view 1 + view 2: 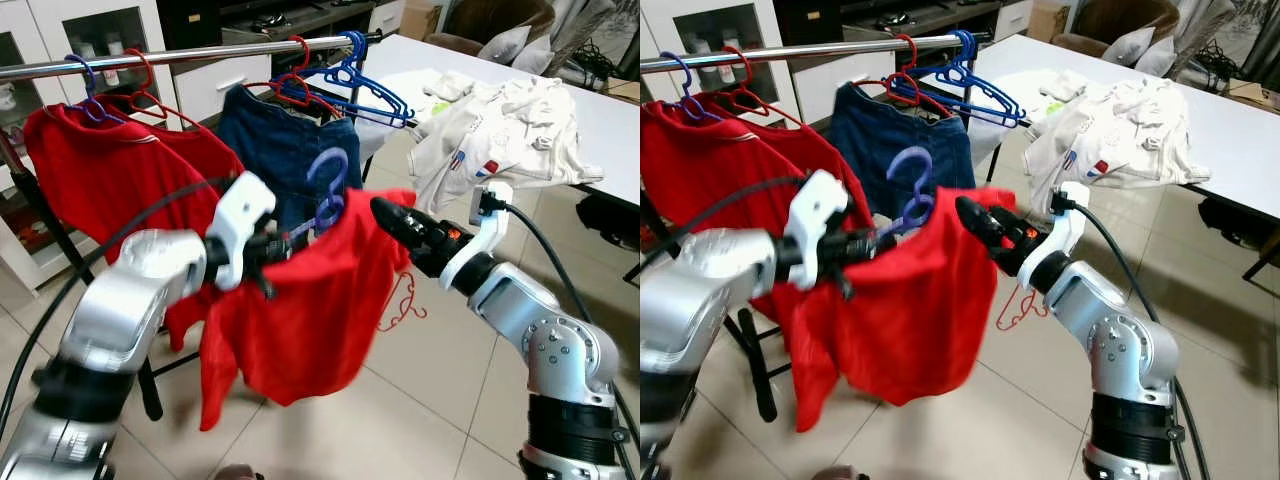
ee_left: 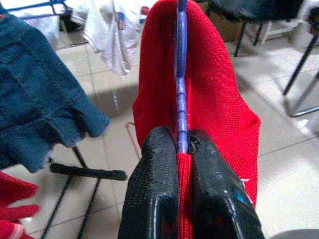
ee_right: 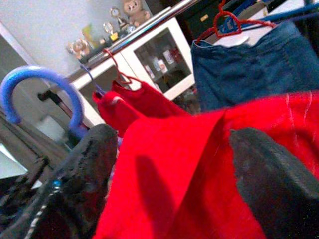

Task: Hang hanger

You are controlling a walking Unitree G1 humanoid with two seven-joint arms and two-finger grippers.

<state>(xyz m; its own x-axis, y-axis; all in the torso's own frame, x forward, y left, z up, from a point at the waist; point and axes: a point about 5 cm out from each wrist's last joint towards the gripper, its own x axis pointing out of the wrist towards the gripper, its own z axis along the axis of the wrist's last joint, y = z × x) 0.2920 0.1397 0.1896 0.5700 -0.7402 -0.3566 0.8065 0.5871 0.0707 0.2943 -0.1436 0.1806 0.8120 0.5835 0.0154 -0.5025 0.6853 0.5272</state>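
Tiled room, clothes rail (image 1: 200, 52) overhead: left gripper (image 2: 185, 191) clamps purple hanger (image 1: 328, 185) and red shirt (image 1: 310, 300) below the rail.
Right gripper (image 3: 169, 164), fingers spread, straddles the shirt's shoulder; lifting the hook level over the rail looks wise.

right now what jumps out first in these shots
The red garment on a purple hanger, held up between both arms in front of the rail. The left gripper pinches hanger and cloth; the right gripper straddles the red cloth. Behind, white clothes heap on the table.
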